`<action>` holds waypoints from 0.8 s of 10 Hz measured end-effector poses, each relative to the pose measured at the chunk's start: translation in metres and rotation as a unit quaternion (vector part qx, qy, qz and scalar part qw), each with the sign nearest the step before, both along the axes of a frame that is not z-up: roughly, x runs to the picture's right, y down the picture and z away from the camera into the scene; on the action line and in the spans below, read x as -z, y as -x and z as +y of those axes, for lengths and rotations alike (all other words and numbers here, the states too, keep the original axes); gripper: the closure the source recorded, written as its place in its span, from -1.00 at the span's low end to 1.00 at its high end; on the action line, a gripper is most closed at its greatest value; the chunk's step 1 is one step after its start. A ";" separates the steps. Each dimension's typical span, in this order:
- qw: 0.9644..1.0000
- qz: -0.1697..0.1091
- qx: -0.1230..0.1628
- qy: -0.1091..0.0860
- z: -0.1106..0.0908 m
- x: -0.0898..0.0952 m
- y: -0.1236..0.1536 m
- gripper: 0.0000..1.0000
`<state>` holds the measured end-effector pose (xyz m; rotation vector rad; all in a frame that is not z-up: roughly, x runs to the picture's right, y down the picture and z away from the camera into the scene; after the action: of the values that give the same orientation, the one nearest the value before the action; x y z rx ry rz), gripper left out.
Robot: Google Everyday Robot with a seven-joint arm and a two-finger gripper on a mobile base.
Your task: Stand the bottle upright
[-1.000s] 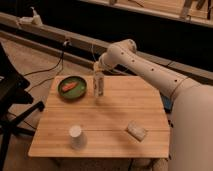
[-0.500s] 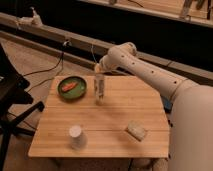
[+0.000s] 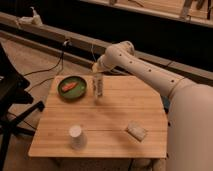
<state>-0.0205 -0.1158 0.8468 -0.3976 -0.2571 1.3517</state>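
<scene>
Camera view shows the bottle [image 3: 98, 86] standing upright on the wooden table [image 3: 117, 107], close to the far edge and left of its middle. The gripper [image 3: 96, 67] sits at the bottle's top, reaching in over the far edge; how far open it is, or whether it grips, cannot be told. Just left, toward the far-left corner, lies a green plate [image 3: 72, 90]. A white cup [image 3: 76, 136] stands near the near-left corner and a pale block [image 3: 136, 131] by the near edge, toward the right. Bare wood runs from the bottle to the right edge.
</scene>
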 end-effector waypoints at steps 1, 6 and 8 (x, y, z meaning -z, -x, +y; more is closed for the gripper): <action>1.000 0.004 -0.001 -0.009 -0.005 -0.002 -0.002 0.99; 0.999 -0.014 -0.008 -0.034 -0.029 -0.032 -0.008 1.00; 0.998 -0.043 0.007 -0.052 -0.031 -0.039 -0.007 0.94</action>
<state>-0.0130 -0.1470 0.8855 -0.3691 -0.3943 1.3036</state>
